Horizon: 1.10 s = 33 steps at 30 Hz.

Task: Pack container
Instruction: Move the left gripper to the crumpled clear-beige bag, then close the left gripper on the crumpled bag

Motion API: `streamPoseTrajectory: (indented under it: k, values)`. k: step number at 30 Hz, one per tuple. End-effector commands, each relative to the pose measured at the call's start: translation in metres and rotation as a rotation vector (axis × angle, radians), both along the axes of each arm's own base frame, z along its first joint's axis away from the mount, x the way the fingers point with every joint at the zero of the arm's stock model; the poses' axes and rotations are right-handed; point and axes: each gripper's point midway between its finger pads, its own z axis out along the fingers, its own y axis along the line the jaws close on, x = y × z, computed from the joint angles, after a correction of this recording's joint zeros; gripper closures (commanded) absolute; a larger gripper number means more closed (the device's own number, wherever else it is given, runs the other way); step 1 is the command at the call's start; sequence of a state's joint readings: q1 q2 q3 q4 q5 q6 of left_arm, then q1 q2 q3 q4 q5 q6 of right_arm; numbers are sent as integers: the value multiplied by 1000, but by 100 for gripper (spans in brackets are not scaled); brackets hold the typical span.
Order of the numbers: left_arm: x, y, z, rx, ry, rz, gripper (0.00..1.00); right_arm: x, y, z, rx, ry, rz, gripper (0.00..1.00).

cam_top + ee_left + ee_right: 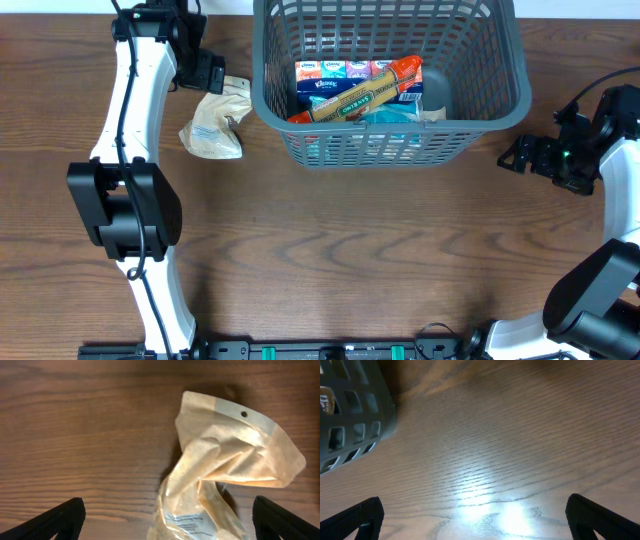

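The container (495,110) is a dark grey lattice basket at the table's far middle. Inside lie tissue packs (335,70), a long orange and tan package (365,92) and a pale blue packet (390,116). A crumpled beige pouch (213,128) lies on the table just left of the basket. My left gripper (188,78) hovers over the pouch's upper end, open; in the left wrist view the pouch (225,460) stands between the wide-spread fingers (65,517), untouched. Right of the basket my right gripper (512,155) is open above bare wood, the basket's corner (350,410) at its left.
The basket's right part is mostly empty. The wooden table (350,250) stretches toward the near edge. Both arm bases (130,210) stand at the near left and near right.
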<state>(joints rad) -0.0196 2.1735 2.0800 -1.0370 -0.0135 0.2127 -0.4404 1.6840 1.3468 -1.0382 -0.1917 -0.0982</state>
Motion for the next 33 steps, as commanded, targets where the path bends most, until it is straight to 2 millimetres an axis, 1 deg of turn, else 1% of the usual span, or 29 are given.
streamPoseTrajectory:
  k: [1, 3, 6, 8, 12, 17, 27, 33]
  values:
    - [-8, -1, -12, -33, 49, 6, 1, 1, 1, 2, -15, -5, 22, 1]
    - [-13, -2, -17, -33, 74, 6, 1, 3, 1, 2, -18, -10, 21, 1]
    - [-22, -3, -30, -41, 115, 4, 1, 4, 0, 2, -21, -18, 21, 1]
    - [-29, -8, -42, -72, 147, -4, 1, 5, 0, 2, -22, -20, 22, 1]
    - [-36, -10, -64, -75, 173, -6, 1, 5, -1, 2, -23, -22, 21, 1]
    - [-37, -9, -82, -75, 170, -5, 1, 4, 0, 2, -20, -16, 22, 1]
    - [-26, -9, -98, -75, 125, -6, 1, -2, 3, 1, -9, 7, 22, 1]
    - [-30, -9, -125, -74, 182, -4, 1, -2, 3, 1, -8, 9, 22, 1]
